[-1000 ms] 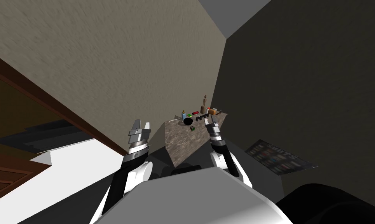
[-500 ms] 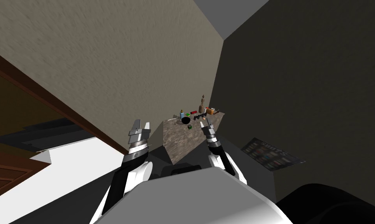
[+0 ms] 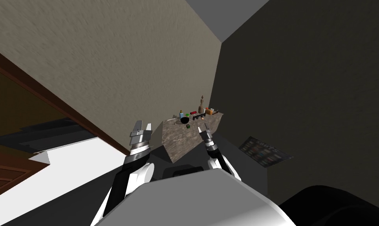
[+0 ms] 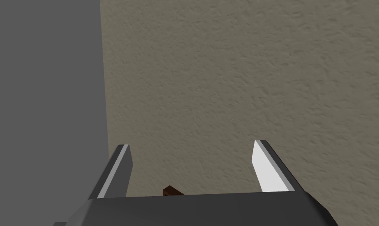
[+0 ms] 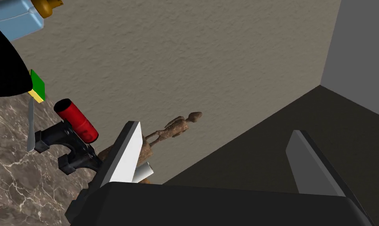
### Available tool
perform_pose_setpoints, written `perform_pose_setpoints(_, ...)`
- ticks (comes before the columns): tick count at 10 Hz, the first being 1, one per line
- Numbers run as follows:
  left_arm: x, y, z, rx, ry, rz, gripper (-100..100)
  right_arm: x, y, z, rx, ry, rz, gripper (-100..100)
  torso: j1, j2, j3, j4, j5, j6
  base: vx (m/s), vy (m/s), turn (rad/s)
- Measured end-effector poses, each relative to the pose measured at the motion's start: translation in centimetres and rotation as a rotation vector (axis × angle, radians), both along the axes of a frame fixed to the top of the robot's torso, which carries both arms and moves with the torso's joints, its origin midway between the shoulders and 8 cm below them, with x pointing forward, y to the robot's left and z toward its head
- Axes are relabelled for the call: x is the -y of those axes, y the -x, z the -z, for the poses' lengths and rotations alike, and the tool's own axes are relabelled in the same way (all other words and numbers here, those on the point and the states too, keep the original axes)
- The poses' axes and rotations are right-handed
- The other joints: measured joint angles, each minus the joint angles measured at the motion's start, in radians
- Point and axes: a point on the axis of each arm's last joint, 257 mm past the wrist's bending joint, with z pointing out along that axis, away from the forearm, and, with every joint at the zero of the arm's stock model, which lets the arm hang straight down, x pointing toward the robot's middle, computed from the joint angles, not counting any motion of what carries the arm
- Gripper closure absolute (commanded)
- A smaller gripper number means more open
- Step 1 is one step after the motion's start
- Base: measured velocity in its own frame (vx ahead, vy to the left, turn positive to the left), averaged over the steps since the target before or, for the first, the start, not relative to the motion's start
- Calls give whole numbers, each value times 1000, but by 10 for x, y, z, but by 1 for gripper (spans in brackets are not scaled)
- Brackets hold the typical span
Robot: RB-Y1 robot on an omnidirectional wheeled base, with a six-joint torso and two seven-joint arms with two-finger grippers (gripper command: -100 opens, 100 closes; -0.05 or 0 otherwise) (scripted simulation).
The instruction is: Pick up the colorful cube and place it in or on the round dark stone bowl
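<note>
A small multicoloured cube [image 3: 188, 126] lies on the marble tabletop [image 3: 176, 140], just in front of the round black bowl [image 3: 184, 121]. In the right wrist view the bowl [image 5: 4, 66] shows as a black curve off to the side of the fingers. My right gripper [image 3: 203, 128] hovers over the table's right edge, to the right of the cube, open and empty. Between its fingers [image 5: 126, 151] I see the brown figurine and walls beyond, so my right gripper [image 5: 220, 157] holds nothing. My left gripper [image 3: 141, 127] is raised left of the table, open, and my left gripper [image 4: 192, 164] faces a wall.
At the table's back stand a blue bottle [image 5: 15, 15], a green and yellow block [image 5: 37, 87], a red cylinder [image 5: 76, 119], a black angular object [image 5: 64, 149] and a brown figurine [image 5: 173, 127]. A wall runs close behind. A dark poster hangs on the wall at right.
The whole head view has shifted, so I have moved; the table now sits further left in it. My right gripper has come slightly nearer the cube. The left arm is unchanged.
</note>
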Motion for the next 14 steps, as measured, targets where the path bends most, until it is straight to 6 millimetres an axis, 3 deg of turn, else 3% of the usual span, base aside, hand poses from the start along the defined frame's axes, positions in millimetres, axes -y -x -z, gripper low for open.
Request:
perform_pose_setpoints(5, 0, 0, 0, 0, 0, 0, 0, -26, -8, 39, -110, -165, -126, -100, 4, -4, -2, -1, 1, 0, -60, -73, 5)
perform_pose_setpoints(8, 0, 0, 0, 0, 0, 0, 0, -40, -10, 73, -190, -284, -199, -100, 1, -5, -3, -1, 0, 0, -41, -96, 31)
perform_pose_setpoints(14, 0, 0, 0, 0, 0, 0, 0, -58, -18, 116, -312, -491, -293, -100, 5, -9, -5, -2, 1, 0, 8, -53, 75)
